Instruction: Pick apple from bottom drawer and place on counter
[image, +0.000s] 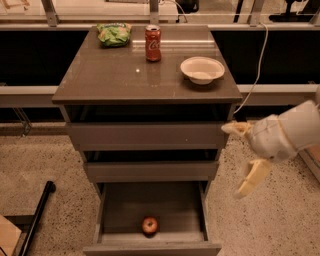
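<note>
The gripper (244, 153), at the frame's right edge, has its fingers (253, 178) spread, empty. The apple (149, 225) lies in the open drawer (150, 202), bottom centre. Above, the bench (110, 80) holds a can (153, 43), bowl (202, 69) and bag (114, 34).

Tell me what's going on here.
The robot's gripper hangs open beside the upper drawers, on the picture's right, holding nothing. The apple lies untouched near the front of the pulled-out bottom drawer. The counter above carries a soda can, a bowl and a green bag.
</note>
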